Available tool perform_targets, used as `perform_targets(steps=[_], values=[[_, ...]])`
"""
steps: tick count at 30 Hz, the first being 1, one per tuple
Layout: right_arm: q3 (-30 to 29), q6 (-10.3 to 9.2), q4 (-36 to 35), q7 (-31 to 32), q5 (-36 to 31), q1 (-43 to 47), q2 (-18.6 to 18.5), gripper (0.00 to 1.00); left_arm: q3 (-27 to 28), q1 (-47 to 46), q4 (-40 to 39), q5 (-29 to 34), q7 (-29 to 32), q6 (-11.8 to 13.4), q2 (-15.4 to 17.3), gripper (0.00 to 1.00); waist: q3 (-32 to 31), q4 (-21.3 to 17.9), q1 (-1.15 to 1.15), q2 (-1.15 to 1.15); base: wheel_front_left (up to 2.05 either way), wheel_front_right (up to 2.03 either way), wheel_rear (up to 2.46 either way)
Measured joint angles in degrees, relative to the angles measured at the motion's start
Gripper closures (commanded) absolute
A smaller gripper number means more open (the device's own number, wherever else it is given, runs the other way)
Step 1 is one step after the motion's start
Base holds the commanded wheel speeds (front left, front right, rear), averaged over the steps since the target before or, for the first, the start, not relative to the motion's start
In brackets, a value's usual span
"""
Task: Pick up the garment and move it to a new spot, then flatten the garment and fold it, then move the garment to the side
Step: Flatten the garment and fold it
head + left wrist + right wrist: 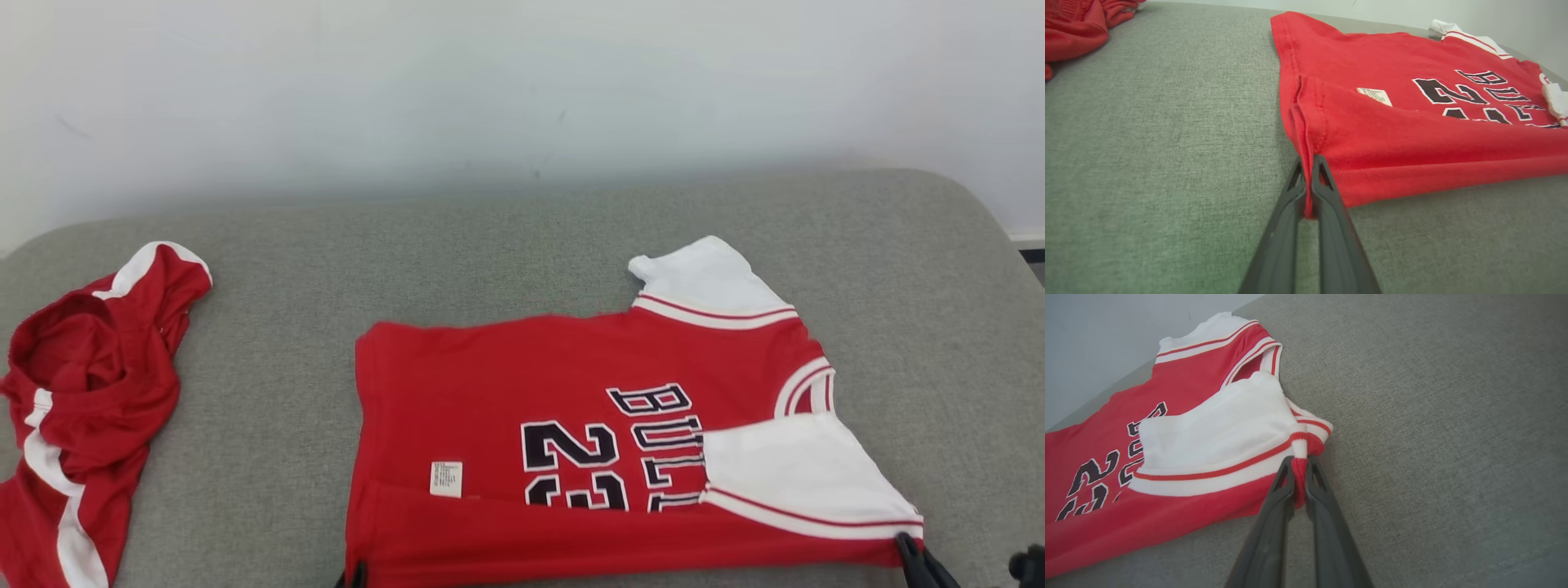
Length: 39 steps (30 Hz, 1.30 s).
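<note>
Red jersey (571,384) lies flat on the grey cushion (286,408), right of centre at its near edge, collar toward the right edge. White sleeves with red stripes, dark "23" and lettering, small white label (near sleeve folded in over the print). Near side doubled over. Left gripper (1309,162) clamps the hem corner, right gripper (1300,461) clamps the shoulder corner. Second red garment (82,392) crumpled at left edge.

I see my left gripper (1308,183) at bottom centre of its wrist frame, pinched on the jersey (1412,134) hem | my right gripper (1299,477) at bottom centre too, pinched on its sleeve end
</note>
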Motion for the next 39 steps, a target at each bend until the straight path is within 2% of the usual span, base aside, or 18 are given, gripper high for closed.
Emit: perform_targets(steps=[8,17,18,19,20,21,28,33,39], values=[[-4.3,-0.01,-7.7,6.1,-2.4,7.4,3.2,1.0,-0.3,2.9,-0.3,-0.8,0.0,0.8,-0.4,1.0,-1.2,0.7,0.0,0.0,0.0,0.0,0.0],[-6.5,-0.01,-10.6,9.3,-4.8,9.8,6.0,1.0,-0.4,3.7,1.2,-1.4,0.0,0.7,-0.5,1.0,-2.0,1.0,0.0,0.0,0.0,0.0,0.0],[-6.7,-0.01,-10.6,9.0,-5.4,9.8,6.2,0.64,-0.3,3.7,1.4,-1.4,0.0,0.7,-0.6,1.0,-2.0,1.1,0.0,0.0,0.0,0.0,0.0],[-6.9,-0.01,-10.8,8.6,-5.9,9.8,6.3,0.37,-0.3,3.7,1.4,-1.4,0.0,0.7,-0.7,0.78,-2.1,1.1,0.0,0.0,0.0,0.0,0.0],[-7.1,-0.01,-10.9,8.3,-6.2,9.8,6.6,0.0,-0.3,3.7,1.4,-1.3,0.0,0.8,-0.7,0.18,-2.1,1.1,0.0,0.0,0.0,0.0,0.0],[-7.4,-0.01,-11.0,7.7,-6.4,9.8,6.8,0.0,-0.1,3.7,1.3,-1.3,0.0,1.0,-0.8,0.0,-2.2,1.2,0.0,0.0,0.0,0.0,0.0],[-7.3,-0.01,-14.2,3.3,-9.6,8.4,7.7,0.0,2.5,3.7,-4.4,1.9,0.0,2.2,-0.8,0.0,-2.5,1.4,0.0,0.0,0.0,0.0,0.0],[-4.8,-0.01,-16.0,-0.3,-12.7,6.2,7.8,0.0,4.8,3.8,-10.5,5.5,-0.1,3.4,-0.8,0.0,-2.8,1.7,0.0,0.0,0.0,0.0,0.0],[-2.5,-0.01,-16.5,-6.2,-16.5,4.4,7.8,0.0,7.0,4.8,-15.0,8.3,-0.1,3.6,-1.0,0.0,-3.2,2.2,0.0,0.0,0.0,0.0,0.0]])
